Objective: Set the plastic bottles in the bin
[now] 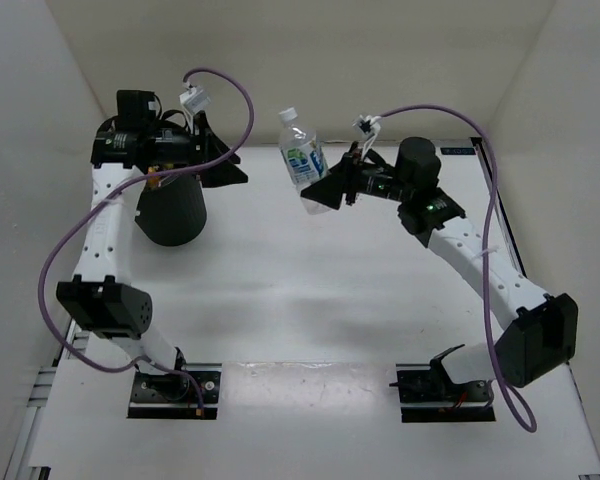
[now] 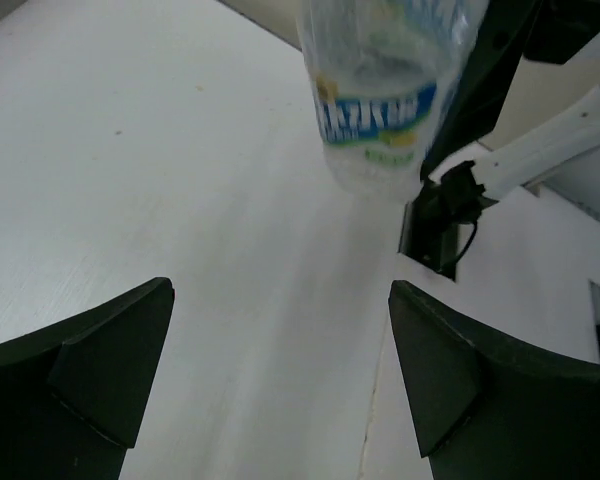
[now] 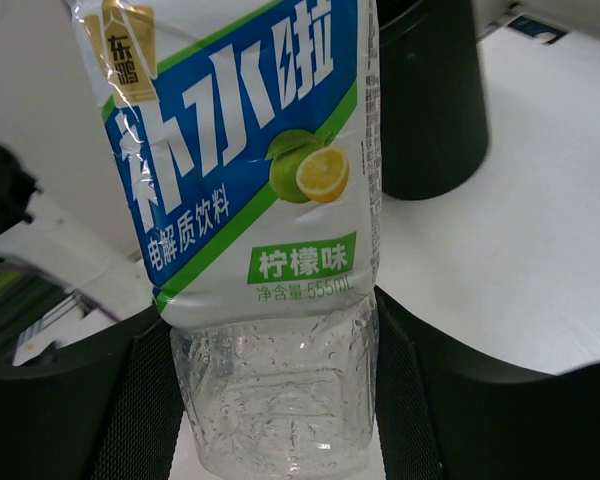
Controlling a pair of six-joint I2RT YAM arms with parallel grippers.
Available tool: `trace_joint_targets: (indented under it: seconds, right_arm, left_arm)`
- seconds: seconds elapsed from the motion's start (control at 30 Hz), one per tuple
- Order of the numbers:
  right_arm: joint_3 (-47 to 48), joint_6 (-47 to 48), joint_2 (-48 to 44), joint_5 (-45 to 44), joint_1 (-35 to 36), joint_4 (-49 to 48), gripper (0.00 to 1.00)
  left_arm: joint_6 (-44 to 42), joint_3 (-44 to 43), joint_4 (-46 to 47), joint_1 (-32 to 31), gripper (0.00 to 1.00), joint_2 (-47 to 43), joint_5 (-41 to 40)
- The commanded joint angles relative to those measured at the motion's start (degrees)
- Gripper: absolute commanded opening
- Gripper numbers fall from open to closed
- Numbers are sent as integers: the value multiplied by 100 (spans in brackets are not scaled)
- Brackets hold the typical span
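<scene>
The left arm's base [image 1: 175, 388] and the right arm's base [image 1: 445, 388] sit at the near edge of the white bench [image 1: 310, 300]. At far left, the black bin [image 1: 172, 212] stands beneath the left arm's wrist. The left hand [image 1: 223, 150] is spread apart, holding nothing. Right of the bin, a clear plastic bottle [image 1: 302, 160] with a white cap and a blue-white lemon label hangs above the bench, its lower body clamped in the right hand [image 1: 325, 192].
</scene>
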State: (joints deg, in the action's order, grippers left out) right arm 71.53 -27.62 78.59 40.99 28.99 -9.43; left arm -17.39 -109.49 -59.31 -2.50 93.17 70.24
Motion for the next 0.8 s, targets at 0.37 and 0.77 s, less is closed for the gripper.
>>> trace_joint_targets:
  seconds: [0.37, 0.77]
  right_arm:
    - [704, -78, 394, 40, 555, -174, 0]
    - [1171, 204, 780, 620, 800, 363, 0]
  left_arm:
    - [165, -819, 482, -1068, 100, 518, 1343]
    - [517, -1145, 885, -1297, 99, 624, 940]
